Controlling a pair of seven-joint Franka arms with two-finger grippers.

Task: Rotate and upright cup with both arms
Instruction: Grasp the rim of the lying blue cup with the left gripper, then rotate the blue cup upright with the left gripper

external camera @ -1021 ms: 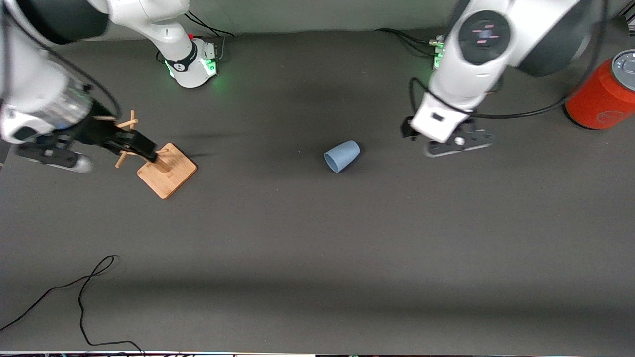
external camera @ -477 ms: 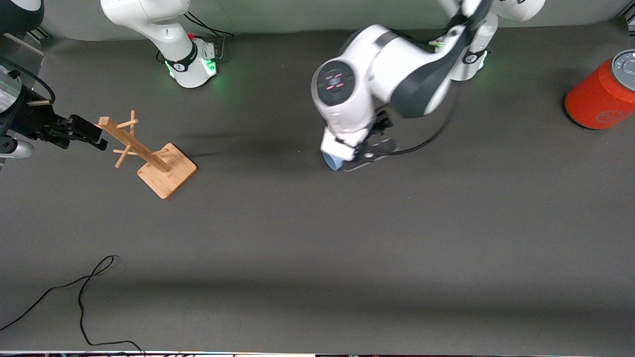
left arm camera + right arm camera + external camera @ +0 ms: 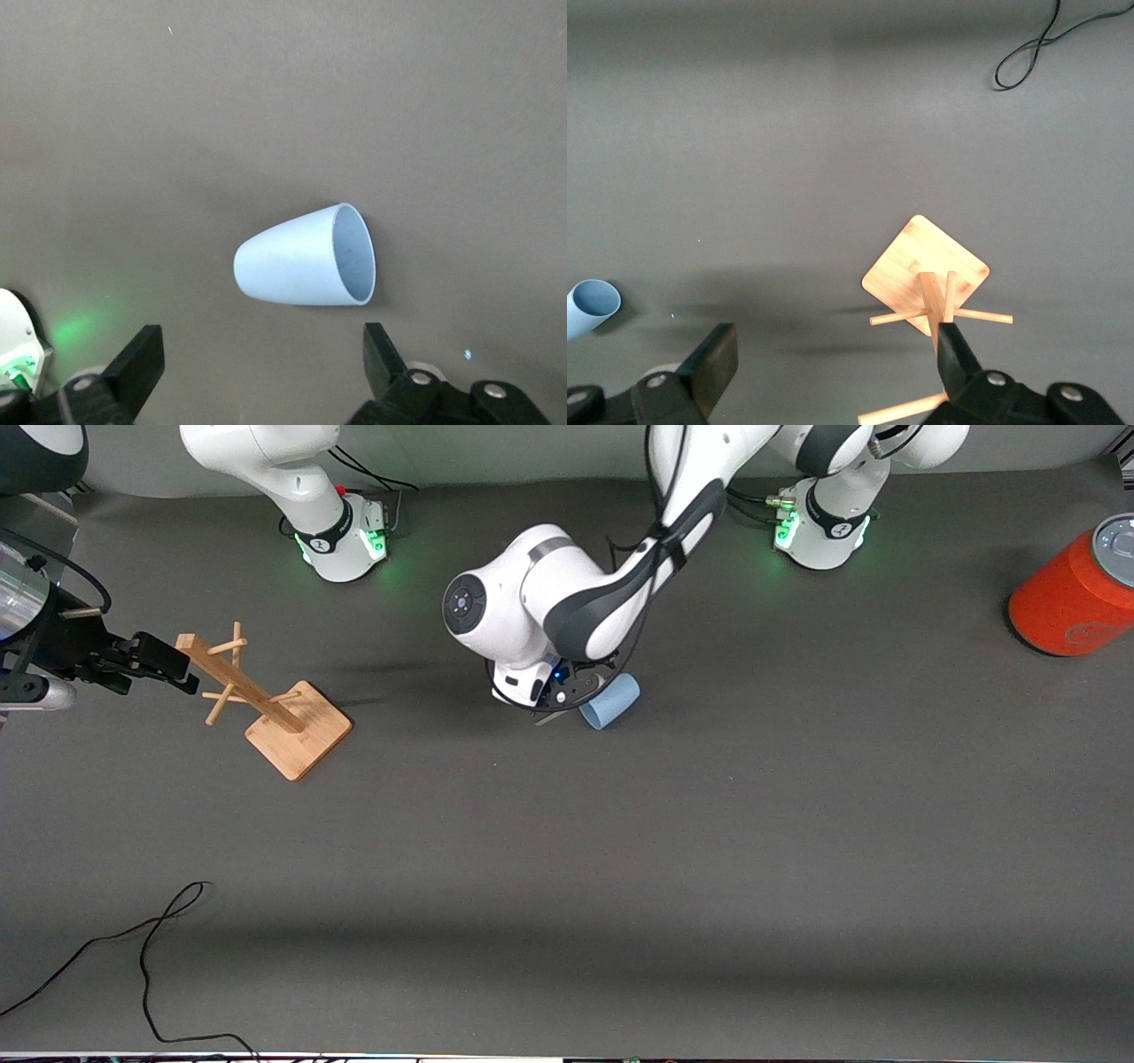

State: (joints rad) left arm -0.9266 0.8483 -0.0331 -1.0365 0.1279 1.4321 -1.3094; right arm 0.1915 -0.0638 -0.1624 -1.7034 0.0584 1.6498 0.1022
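**Q:** Left wrist view, status?

**A:** My left gripper (image 3: 257,372) is spread wide over the cup (image 3: 306,257), which lies on its side mid-worktop, nearer the base edge. Nothing gripped yet: approach step.

**Q:** Next?

**A:** Lower, straddle the cup wall, close. My right gripper (image 3: 833,376), also spread, waits above the wooden rack (image 3: 926,283).

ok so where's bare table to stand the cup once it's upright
The wide stretch nearer the front camera than the cup is bare, bordered only by the cable. So is the gap between the cup and the rack. It is crowded right at the cup, under the left gripper.
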